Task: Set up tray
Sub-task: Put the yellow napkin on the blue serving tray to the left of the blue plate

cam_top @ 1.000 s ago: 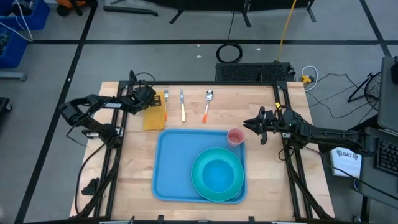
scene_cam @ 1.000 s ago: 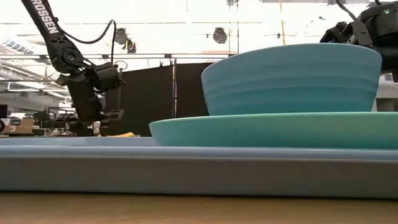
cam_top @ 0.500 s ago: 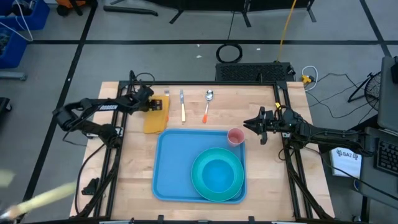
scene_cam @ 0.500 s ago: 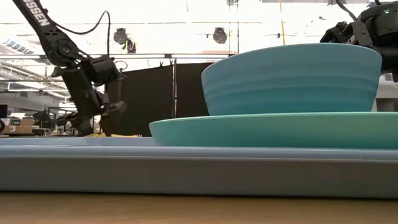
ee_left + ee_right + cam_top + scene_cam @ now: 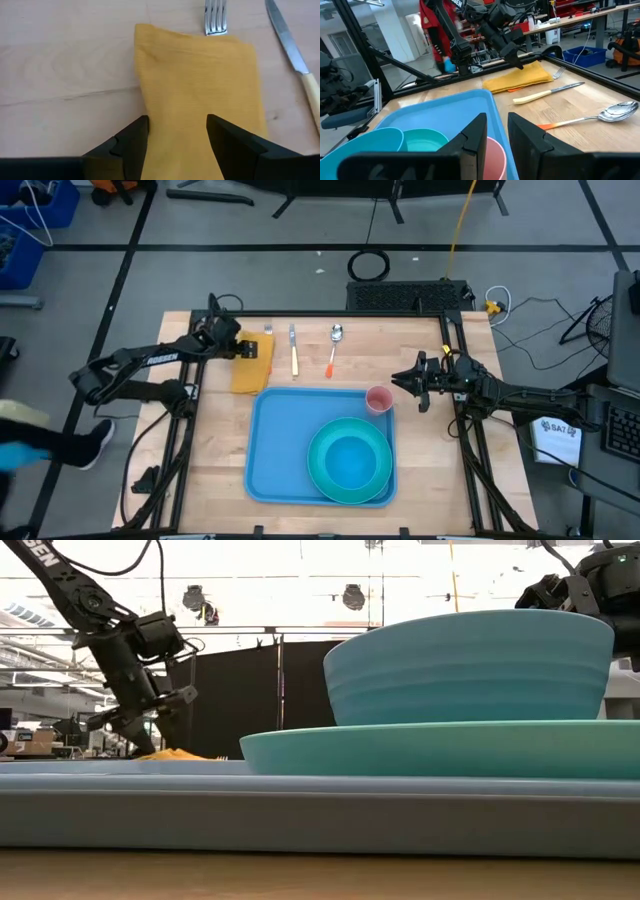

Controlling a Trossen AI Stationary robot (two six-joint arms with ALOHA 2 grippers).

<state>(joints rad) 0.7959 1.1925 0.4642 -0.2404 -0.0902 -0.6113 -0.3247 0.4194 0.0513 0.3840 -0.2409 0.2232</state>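
Observation:
The sky-blue tray point(image 5: 285, 440) lies on the near half of the table and carries a teal plate point(image 5: 322, 470) with a bowl point(image 5: 350, 458) in it. The bowl point(image 5: 470, 665) looks large in the low view. A pink cup point(image 5: 379, 399) stands on the tray's far right corner. A yellow napkin point(image 5: 250, 365) lies flat beyond the tray, with a fork point(image 5: 268, 338) at its far edge. My left gripper point(image 5: 177, 130) is open, low over the napkin point(image 5: 200, 95); whether it touches I cannot tell. My right gripper point(image 5: 405, 383) waits right of the cup, open by a narrow gap.
A knife point(image 5: 294, 352) and a spoon point(image 5: 333, 345) lie side by side right of the fork, beyond the tray. A person's leg and shoe point(image 5: 92, 442) show on the floor off the table's left side. Bare wood lies to the left and right of the tray.
My left arm has drawn back toward the table's left edge, and its gripper has risen a little over the napkin, staying open. The napkin has not moved. A person has walked in beside the table's left side.

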